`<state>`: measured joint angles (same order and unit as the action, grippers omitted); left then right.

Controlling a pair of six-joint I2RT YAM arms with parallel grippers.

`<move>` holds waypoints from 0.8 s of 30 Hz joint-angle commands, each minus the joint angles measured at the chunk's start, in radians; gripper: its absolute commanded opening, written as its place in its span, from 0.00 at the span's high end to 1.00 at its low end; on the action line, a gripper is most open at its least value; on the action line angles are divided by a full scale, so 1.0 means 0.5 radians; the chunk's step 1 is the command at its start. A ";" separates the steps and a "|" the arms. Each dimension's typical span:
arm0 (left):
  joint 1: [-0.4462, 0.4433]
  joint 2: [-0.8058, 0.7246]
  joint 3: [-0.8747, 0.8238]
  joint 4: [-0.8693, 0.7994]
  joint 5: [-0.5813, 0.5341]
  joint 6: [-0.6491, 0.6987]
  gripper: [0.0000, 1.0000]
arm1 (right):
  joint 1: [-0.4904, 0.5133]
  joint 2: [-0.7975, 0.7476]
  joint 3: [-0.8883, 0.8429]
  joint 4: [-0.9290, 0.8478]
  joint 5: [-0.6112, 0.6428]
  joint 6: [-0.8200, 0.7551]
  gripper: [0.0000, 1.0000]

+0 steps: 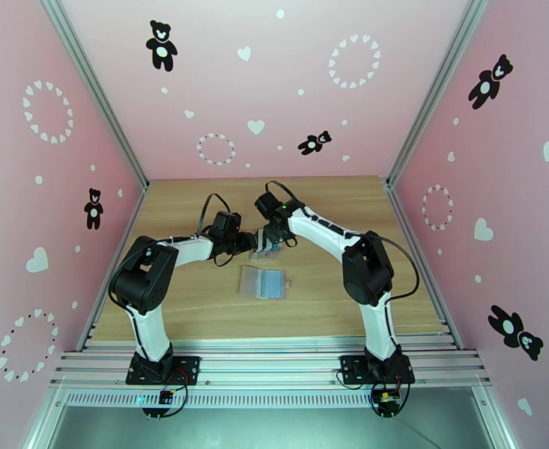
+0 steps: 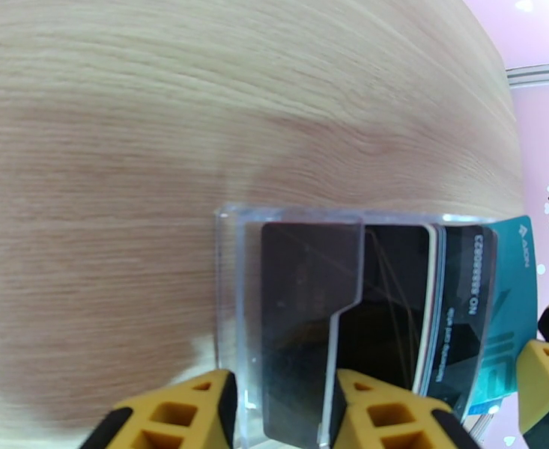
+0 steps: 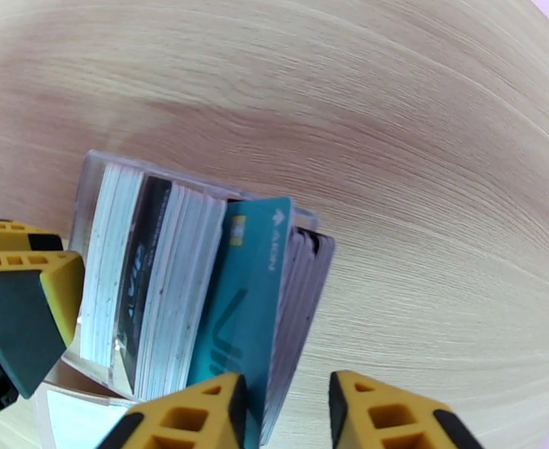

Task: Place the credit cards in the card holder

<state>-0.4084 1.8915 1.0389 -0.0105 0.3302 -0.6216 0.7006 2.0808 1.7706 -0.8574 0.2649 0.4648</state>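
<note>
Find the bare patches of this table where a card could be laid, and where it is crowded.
Free: the far strip of table along the back wall; the near stretch between the flat sleeve and the front rail. Crowded: the middle, where left pincer and right pincer meet at the clear card box.

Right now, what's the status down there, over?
Left gripper open at clear card box. Right gripper open astride teal card in box. Card holder flat on table, nothing blocking it.
</note>
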 commanded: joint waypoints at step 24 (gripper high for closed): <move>0.029 -0.006 0.000 -0.141 -0.097 0.028 0.60 | 0.001 -0.066 -0.090 0.056 -0.390 0.088 1.00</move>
<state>-0.4084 1.8915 1.0389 -0.0109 0.3302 -0.6212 0.6945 2.0701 1.7557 -0.8154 0.1246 0.4973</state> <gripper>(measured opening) 0.397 0.052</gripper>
